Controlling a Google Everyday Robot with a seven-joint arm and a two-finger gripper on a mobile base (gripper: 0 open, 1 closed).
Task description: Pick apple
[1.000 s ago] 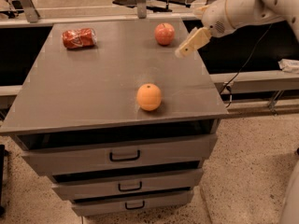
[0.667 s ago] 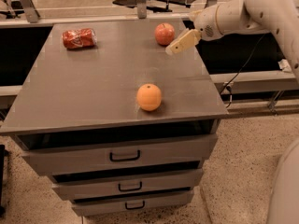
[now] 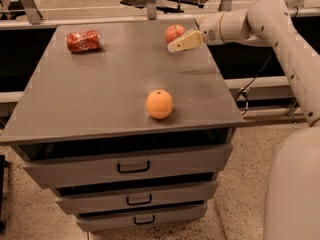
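Note:
The apple [image 3: 173, 33] is a small reddish-pink fruit standing at the far right of the grey cabinet top [image 3: 115, 89]. My gripper [image 3: 182, 42] reaches in from the right on the white arm, just right of and in front of the apple, its cream fingers pointing left at the fruit's lower right side. I cannot see contact between them.
A smooth orange fruit [image 3: 159, 104] sits near the cabinet's front edge, middle. A crushed red soda can [image 3: 84, 40] lies at the far left. Three drawers [image 3: 133, 167] face me below. My white arm [image 3: 280, 29] runs along the right side. Metal frames stand behind.
My gripper has moved left along the far right of the top, from well right of the apple to right beside it. The fruits and the can have not moved on the top.

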